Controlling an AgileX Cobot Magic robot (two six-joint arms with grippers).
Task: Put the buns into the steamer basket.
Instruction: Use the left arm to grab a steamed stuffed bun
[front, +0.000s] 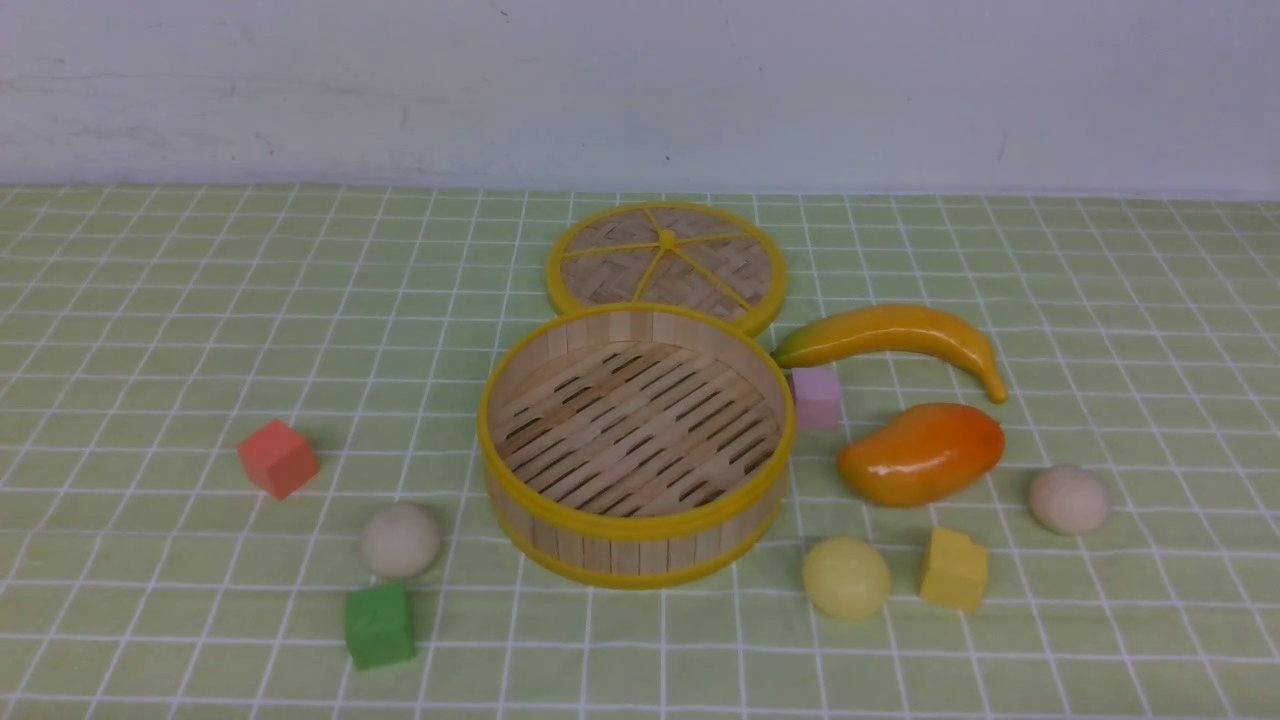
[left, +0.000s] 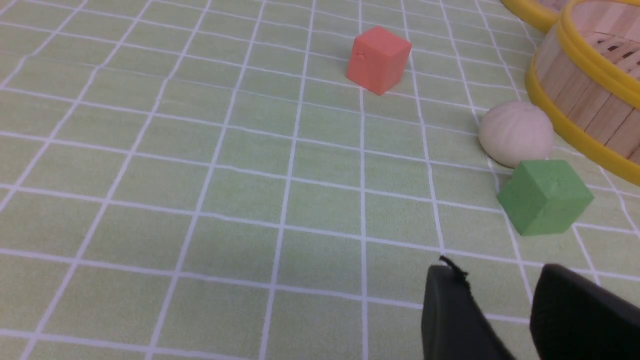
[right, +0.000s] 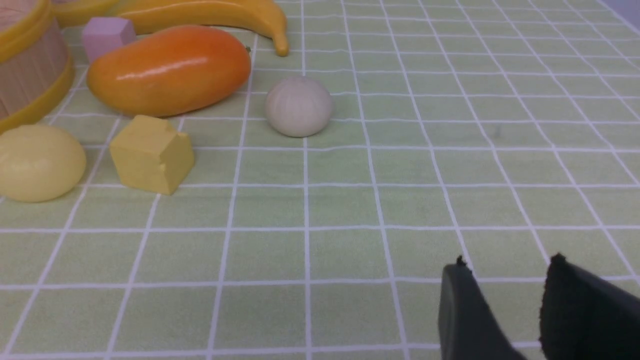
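The left bun (front: 400, 540) sits just beside the green cube (front: 379, 626) and the yellow bun (front: 846, 577) near the yellow cube (front: 954, 570), so a careless grab may catch a cube or roll a bun away; the right bun (front: 1070, 499) lies alone, the basket (front: 636, 528) between them empty. Left gripper (left: 497, 274) and right gripper (right: 507, 262) hang low over the cloth (front: 200, 300), fingers apart, holding nothing

Bench (front: 200, 300): green cloth, white grid. Centre: round bamboo steamer basket (front: 620, 555), flat woven yellow-rimmed lid (front: 667, 255) just behind it. Robot's left: off-white dome-shaped bun (front: 400, 540), green cube (front: 379, 625) just beside it, red cube (front: 278, 458) farther out. Right: yellow banana (front: 890, 335), pink cube (front: 817, 397) by the basket wall, orange mango (front: 921, 453), pale yellow bun (front: 846, 577), yellow cube (front: 954, 569), second off-white bun (front: 1069, 499).
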